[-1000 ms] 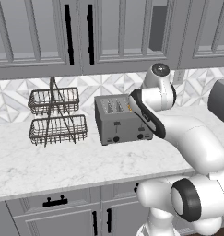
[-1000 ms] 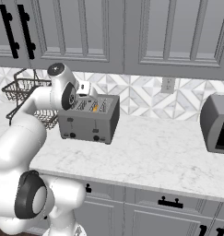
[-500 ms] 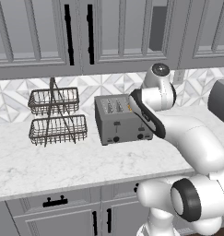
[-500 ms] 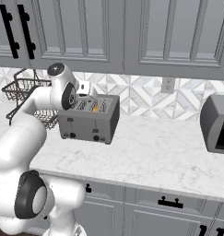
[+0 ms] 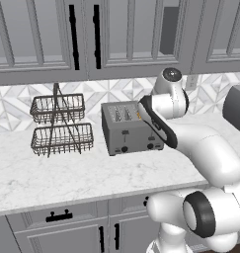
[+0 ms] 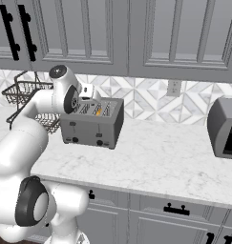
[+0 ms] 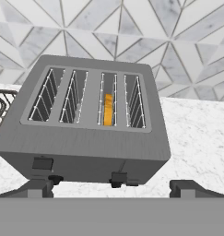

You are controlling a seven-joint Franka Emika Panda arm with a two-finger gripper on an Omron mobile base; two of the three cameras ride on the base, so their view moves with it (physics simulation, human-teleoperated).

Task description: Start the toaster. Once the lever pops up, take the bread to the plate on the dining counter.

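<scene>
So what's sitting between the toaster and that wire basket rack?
Nothing: between the toaster and the wire basket rack is only bare marble counter, as the left base view shows.

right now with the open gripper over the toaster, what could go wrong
1. The bread sits deep in the third of four slots of the toaster; the open gripper may catch the slot wires.
2. The two levers look alike, so it might press the wrong one.
3. The wire basket rack stands close beside.

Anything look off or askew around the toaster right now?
Nothing stands out. The toaster sits flat on the marble worktop; its tilt in the hand view is just the camera. The bread stands upright in one slot, the third from the wire basket rack, which is upright beside it. Nothing spilled or damaged.
</scene>
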